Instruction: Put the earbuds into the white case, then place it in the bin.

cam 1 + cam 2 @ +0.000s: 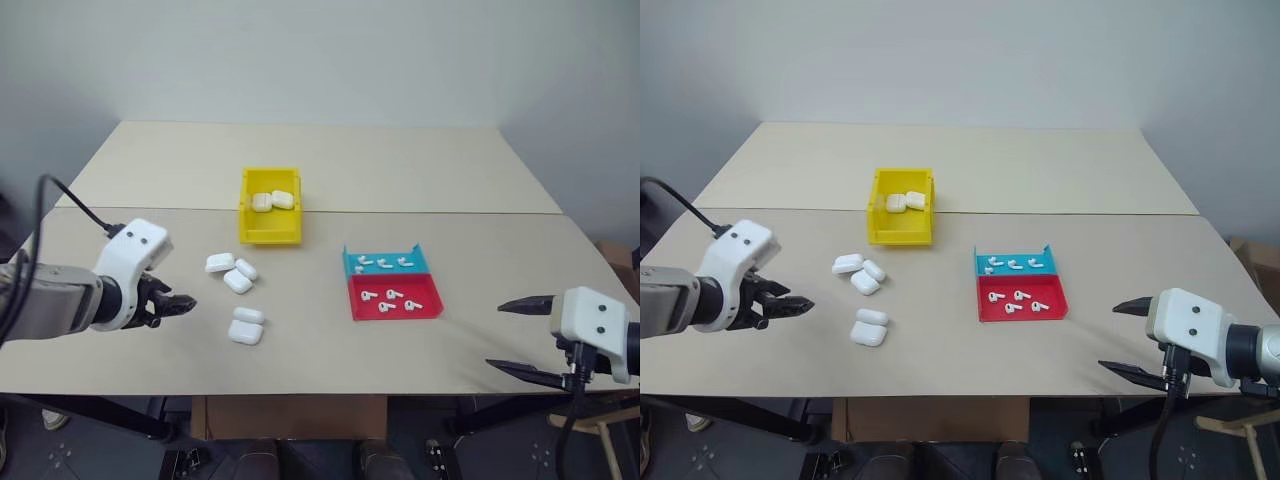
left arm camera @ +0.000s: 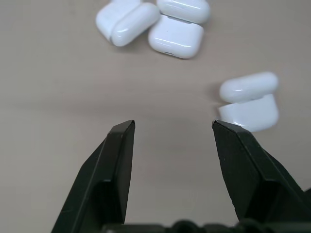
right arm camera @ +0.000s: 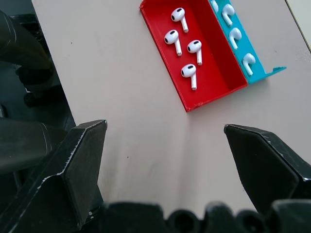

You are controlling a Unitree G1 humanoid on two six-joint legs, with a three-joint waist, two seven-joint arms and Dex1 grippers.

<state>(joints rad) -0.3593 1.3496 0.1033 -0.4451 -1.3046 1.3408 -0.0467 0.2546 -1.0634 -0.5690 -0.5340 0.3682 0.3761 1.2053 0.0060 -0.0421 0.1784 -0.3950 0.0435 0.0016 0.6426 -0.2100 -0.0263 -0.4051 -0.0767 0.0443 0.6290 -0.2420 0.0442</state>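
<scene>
Three open white cases lie left of centre on the table: two together and one nearer me. Two more cases (image 1: 272,200) lie inside the yellow bin (image 1: 270,237). White earbuds (image 1: 390,298) rest in the red half of a tray, others (image 1: 383,263) in its blue half. My left gripper (image 1: 183,302) hovers just left of the nearer case; in the left wrist view its fingers (image 2: 116,160) stand apart with nothing between them. My right gripper (image 1: 495,336) hangs wide open, empty, right of the tray.
The red-and-blue tray (image 1: 432,305) sits right of centre on the beige table (image 1: 330,350), the bin behind the cases near the seam between two tabletops. The table's front edge runs close under my right gripper. A black cable trails from my left wrist.
</scene>
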